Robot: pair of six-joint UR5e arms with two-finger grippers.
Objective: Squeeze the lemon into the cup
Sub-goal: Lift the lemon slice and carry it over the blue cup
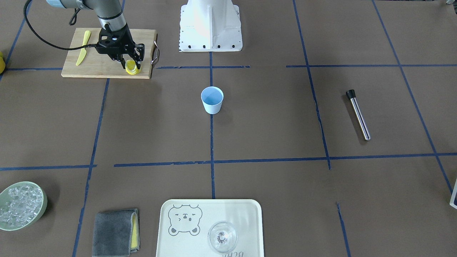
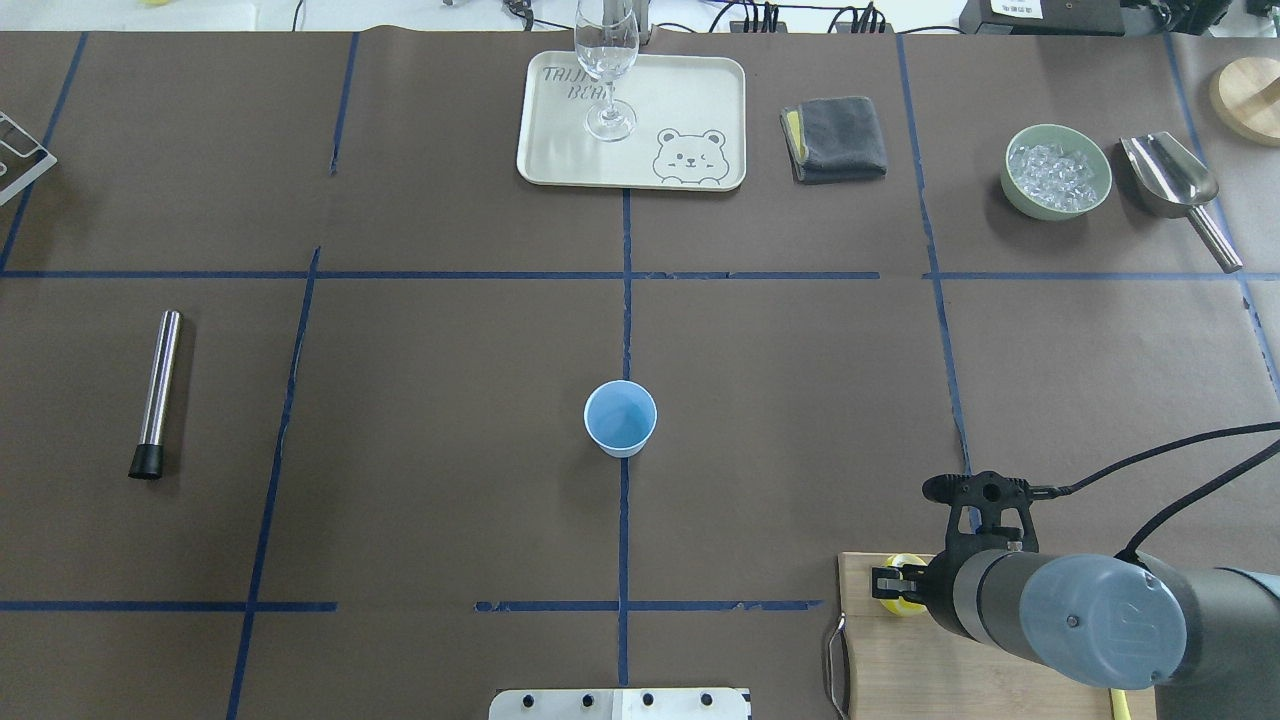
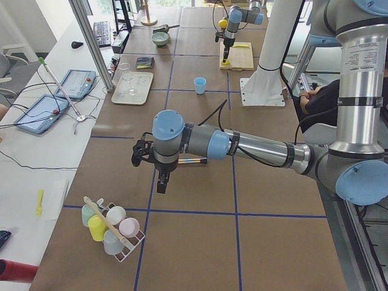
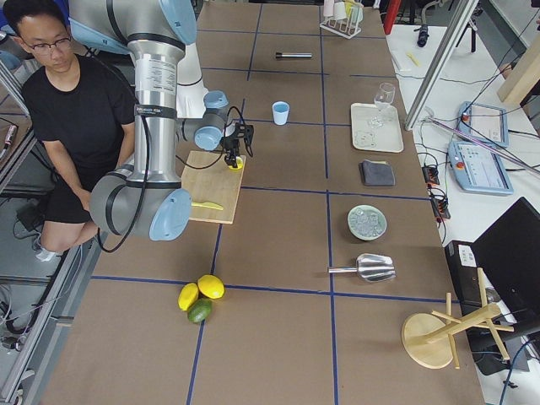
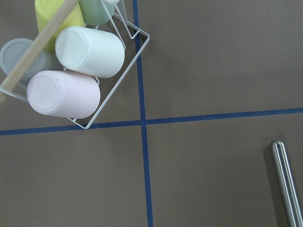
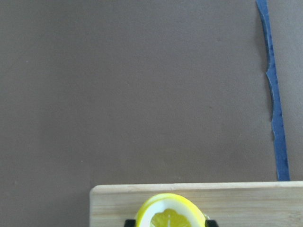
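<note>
The lemon slice [image 1: 130, 64] lies flat between the fingers of my right gripper [image 1: 131, 65], at the wooden cutting board's [image 1: 103, 66] corner nearest the cup. The right wrist view shows its yellow rind and pale flesh [image 6: 169, 216] with a dark pad on each side. A second slice [image 1: 134, 72] lies flat on the board just below it. The pale blue cup [image 1: 212, 100] stands upright in the table's middle [image 2: 620, 418], well away from the board. My left gripper [image 3: 159, 180] shows only in the exterior left view, and I cannot tell whether it is open or shut.
A yellow plastic knife [image 1: 83, 48] lies on the board. A steel rod [image 1: 358, 114] lies on my left side. A tray [image 1: 246, 214] with a clear glass [image 1: 222, 236], a grey cloth [image 1: 114, 232] and a green bowl of ice [image 1: 19, 205] sit at the far edge. A wire rack of cups [image 5: 75, 61] is below the left wrist.
</note>
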